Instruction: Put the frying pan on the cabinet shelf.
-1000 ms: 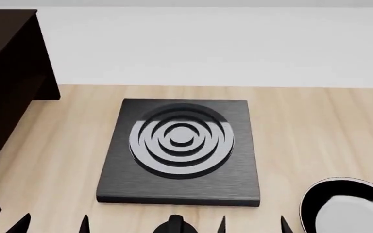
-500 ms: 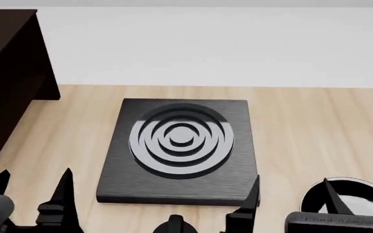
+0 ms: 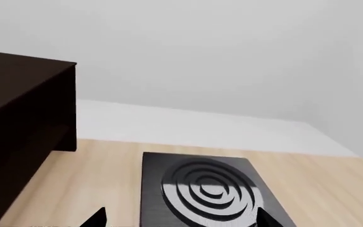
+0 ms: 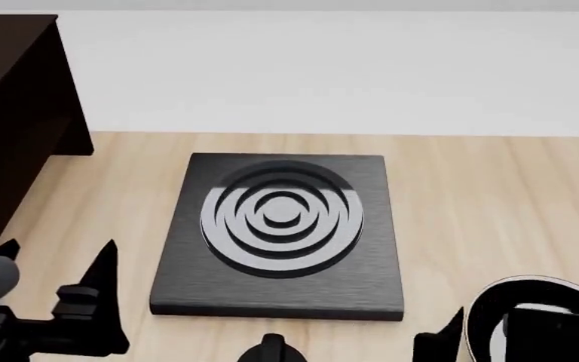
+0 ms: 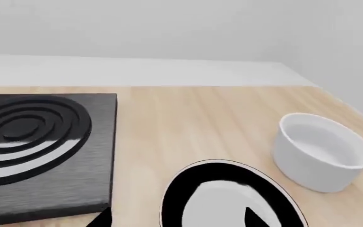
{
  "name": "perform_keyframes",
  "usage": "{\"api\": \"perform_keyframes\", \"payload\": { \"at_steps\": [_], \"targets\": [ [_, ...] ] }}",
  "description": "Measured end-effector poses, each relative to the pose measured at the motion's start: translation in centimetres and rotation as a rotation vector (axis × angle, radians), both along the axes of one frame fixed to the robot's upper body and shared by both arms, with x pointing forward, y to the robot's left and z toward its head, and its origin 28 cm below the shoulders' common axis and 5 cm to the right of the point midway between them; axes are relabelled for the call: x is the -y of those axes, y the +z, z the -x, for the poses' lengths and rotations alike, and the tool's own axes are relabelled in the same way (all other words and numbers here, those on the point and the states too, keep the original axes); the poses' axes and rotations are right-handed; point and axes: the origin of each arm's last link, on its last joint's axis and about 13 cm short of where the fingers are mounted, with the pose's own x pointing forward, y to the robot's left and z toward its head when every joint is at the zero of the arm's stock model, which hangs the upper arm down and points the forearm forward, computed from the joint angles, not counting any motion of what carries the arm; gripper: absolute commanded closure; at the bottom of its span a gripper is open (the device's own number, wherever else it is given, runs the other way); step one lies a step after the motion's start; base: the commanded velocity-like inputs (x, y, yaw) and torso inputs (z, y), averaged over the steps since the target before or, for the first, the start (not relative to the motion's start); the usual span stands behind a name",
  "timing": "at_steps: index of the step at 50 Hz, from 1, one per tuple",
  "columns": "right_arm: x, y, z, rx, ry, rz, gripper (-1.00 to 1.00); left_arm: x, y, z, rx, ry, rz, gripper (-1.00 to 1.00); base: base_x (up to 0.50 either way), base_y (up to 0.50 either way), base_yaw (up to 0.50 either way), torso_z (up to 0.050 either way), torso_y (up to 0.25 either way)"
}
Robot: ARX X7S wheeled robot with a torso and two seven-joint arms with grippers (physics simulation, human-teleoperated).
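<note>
The frying pan (image 4: 531, 296), glossy black with a thin pale rim and a reflective inside, lies on the light tabletop at the head view's lower right; its handle is out of view. My right gripper (image 4: 506, 326) hangs open over its near left side and hides part of it. In the right wrist view the pan (image 5: 226, 194) has its left rim between the spread tips of the right gripper (image 5: 178, 220). The cabinet shelf (image 4: 8, 45) is the flat dark board of the tall cabinet at far left, also in the left wrist view (image 3: 17, 80). My left gripper (image 4: 58, 253) is open and empty in front of the cabinet.
A square black stove plate (image 4: 280, 234) with concentric rings lies mid-table between the two grippers. A white cylindrical pot (image 5: 323, 149) stands just beyond the pan to its right. A pale wall backs the table.
Both grippers came up into the head view from the bottom edge. Since half a second ago the right one moved right and lower, over the pan; the left one moved farther up into view.
</note>
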Motion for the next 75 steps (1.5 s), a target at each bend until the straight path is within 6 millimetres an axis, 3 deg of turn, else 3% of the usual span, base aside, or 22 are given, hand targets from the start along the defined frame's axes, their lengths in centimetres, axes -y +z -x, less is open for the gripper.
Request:
{"api": "perform_keyframes", "payload": {
  "at_steps": [15,44,75],
  "targets": [
    [1.2,-2.9,0.4,-0.149,-0.063,-0.032,-1.0,0.0,0.4,0.2,-0.007,-0.015,0.0,-1.0,0.0,0.0,0.0,0.0,0.0],
    [1.6,-4.1,1.9,-0.298,-0.14,-0.153,-1.0,0.1,0.0,0.1,-0.017,-0.028,-0.003,-1.0,0.0,0.0,0.0,0.0,0.0],
    [2.8,-8.2,3.0,-0.42,-0.204,-0.199,-1.0,0.3,0.0,0.3,-0.03,-0.045,-0.001,-1.0,0.0,0.0,0.0,0.0,0.0]
  ]
}}
